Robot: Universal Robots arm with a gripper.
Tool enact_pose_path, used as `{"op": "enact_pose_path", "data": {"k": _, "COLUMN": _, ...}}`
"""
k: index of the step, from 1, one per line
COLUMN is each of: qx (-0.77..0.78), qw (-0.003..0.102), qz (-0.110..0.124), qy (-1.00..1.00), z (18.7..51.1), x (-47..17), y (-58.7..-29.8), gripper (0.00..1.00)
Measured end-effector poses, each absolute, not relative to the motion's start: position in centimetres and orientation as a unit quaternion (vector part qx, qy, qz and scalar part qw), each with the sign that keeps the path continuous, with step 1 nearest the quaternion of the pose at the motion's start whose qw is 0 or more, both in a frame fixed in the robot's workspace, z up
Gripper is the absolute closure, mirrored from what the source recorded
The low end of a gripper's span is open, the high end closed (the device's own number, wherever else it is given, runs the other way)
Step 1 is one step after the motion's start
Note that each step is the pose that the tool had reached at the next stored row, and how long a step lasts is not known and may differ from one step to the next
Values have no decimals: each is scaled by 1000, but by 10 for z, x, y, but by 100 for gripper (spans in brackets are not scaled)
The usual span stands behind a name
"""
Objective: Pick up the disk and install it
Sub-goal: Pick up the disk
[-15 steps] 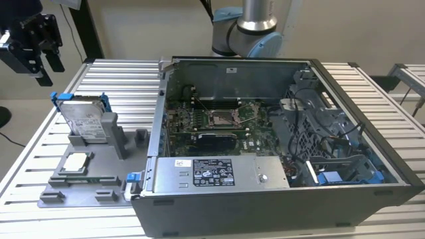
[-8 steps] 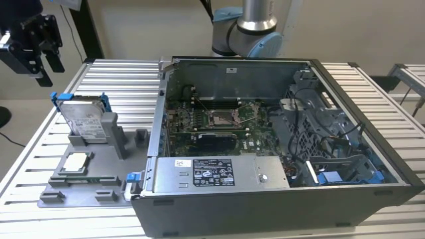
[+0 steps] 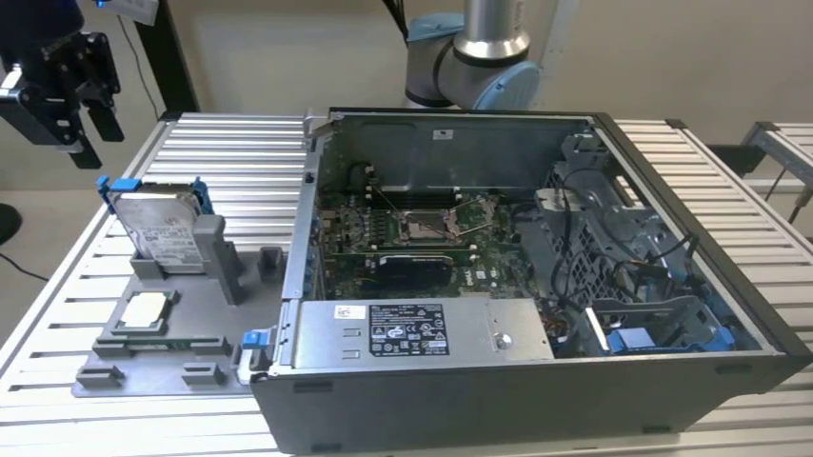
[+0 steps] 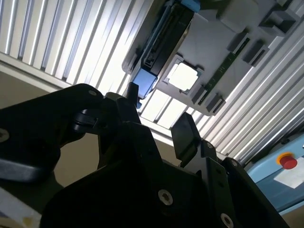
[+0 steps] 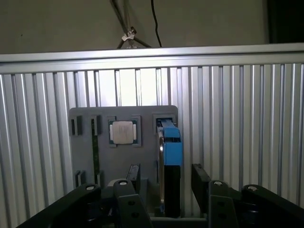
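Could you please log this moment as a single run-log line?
phase: pre-grasp | gripper: open, empty, above disk | disk: upright in holder, untouched | case: open, disk not installed

Exterior view's evenly lit, pretty soft; second wrist view gets blown-out glare off the slatted table [image 4: 71,42].

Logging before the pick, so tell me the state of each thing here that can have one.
Gripper: jaws open, holding nothing.
Disk: standing on edge in the grey holder, ungrasped.
Chip: lying flat on the holder.
Computer case: side open, interior exposed.
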State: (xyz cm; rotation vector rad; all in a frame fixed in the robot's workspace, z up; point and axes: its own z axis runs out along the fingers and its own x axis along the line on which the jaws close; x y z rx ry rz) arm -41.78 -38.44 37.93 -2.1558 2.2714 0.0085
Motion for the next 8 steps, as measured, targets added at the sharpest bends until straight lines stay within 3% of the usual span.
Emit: {"op": "enact_pose_path", "data": {"k": 8, "qx": -688, "qw": 5, "qz": 3, "qy": 725, "z": 378, "x": -418, "y": -384, "gripper": 0}}
